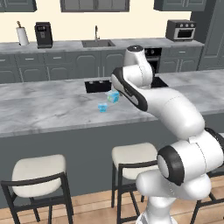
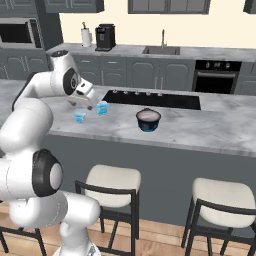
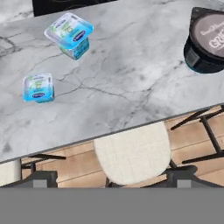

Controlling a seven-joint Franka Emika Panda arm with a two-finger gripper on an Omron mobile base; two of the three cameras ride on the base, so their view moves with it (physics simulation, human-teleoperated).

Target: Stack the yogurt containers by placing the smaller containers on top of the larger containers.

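Nothing is stacked yet. The small yogurt cup and the larger yogurt tub both stand on the marble worktop, near each other but apart, the cup nearer the worktop's front edge and the tub further back toward the black cooktop. In the left base view the cup sits just in front of the tub. The hand hovers over the worktop close to the pair, touching neither, with its fingers spread wide and nothing between them. By my reading, the whole job remains: come down on the small cup, lift it, and set it on the tub's flat top.

A dark round lidded container stands well off to one side on the same worktop. The surface is grey-veined marble on an island, with cream-cushioned stools along its front over a wooden floor. Behind are grey cabinets, a sink, a coffee machine, a paper towel roll and a wall oven.
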